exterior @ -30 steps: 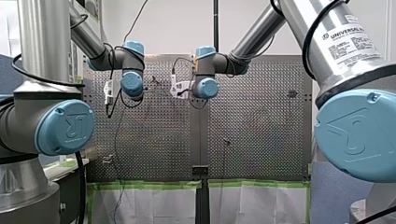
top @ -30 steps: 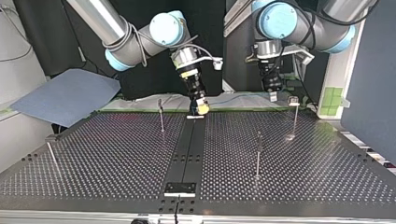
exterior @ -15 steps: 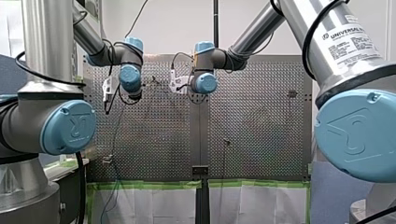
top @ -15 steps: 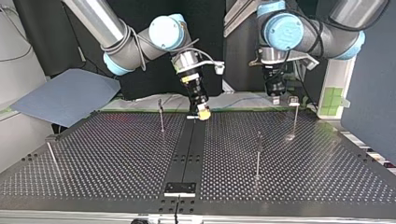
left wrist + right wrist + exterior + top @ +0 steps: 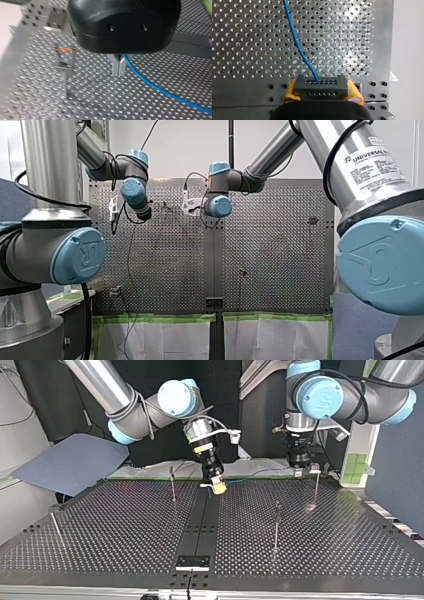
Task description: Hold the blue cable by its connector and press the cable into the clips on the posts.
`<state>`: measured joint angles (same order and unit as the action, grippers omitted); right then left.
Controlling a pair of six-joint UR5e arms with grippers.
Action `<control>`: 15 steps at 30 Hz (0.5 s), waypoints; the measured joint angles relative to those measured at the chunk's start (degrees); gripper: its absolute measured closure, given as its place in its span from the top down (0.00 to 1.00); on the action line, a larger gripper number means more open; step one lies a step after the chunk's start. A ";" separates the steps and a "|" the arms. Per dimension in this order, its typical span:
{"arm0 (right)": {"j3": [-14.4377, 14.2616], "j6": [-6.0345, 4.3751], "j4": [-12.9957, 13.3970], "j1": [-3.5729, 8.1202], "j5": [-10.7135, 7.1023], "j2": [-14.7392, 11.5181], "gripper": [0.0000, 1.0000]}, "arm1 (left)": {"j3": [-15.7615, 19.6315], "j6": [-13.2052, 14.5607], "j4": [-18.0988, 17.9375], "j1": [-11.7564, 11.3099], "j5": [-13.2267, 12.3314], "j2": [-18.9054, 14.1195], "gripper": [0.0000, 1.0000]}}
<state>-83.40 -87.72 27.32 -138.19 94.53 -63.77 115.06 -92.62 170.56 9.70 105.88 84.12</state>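
Cable (image 5: 255, 474) first: in the top view it runs low over the far end of the table (image 5: 125, 525), from my right gripper (image 5: 218, 487) at the middle strip across to my left gripper (image 5: 300, 469) at the view's right. The right one is tilted and shows yellow pads (image 5: 219, 489) down near the table. Thin posts (image 5: 276, 520) stand around the table, and the one next to my left gripper has a clip (image 5: 314, 466) on top, just beside the gripper.

Left wrist view: the two metal fingers (image 5: 116, 67) are pressed together and the cable comes out from between them, then trails off across the table. A post beside the gripper is too blurry to read.

Right wrist view is the clear one. The grey connector (image 5: 320, 86) sits squeezed between the yellow pads, one on each side, and the cable leaves its top face and curves away over the holes.

Front view: my left arm (image 5: 132, 190) and right arm (image 5: 220, 205) both reach to the far end of the table, wrists close together. The grippers hide behind the wrists here, so no telling their state from this angle.
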 joint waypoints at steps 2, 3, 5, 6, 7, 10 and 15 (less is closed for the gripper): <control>0.60 -0.21 -0.25 -0.10 -0.29 0.38 0.00 | -0.44 -0.24 0.08 0.04 -0.16 -0.12 0.02; 1.13 -0.29 -0.63 -0.17 -0.41 0.77 0.00 | -0.79 -0.50 0.13 0.09 -0.21 0.10 0.02; 1.98 -0.32 -1.38 -0.27 -0.51 1.40 0.00 | -1.50 -0.96 0.16 0.24 -0.17 0.59 0.02; 2.39 -0.35 -1.77 -0.26 -0.54 1.73 0.00 | -2.01 -1.18 0.14 0.32 -0.13 0.70 0.02; 2.63 -0.38 -1.97 -0.22 -0.55 1.89 0.00 | -2.32 -1.31 0.10 0.35 -0.10 0.60 0.02; 3.25 -0.45 -2.36 -0.04 -0.61 2.18 0.00 | -2.89 -1.52 -0.32 0.33 0.25 -0.36 0.02; 4.79 -1.02 -3.27 0.22 -0.65 2.40 0.00 | -3.12 -1.66 -1.08 0.24 0.82 -0.86 0.02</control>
<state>-78.61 -88.75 24.05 -137.97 93.88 -61.36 111.94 -94.28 169.48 9.94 106.70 83.26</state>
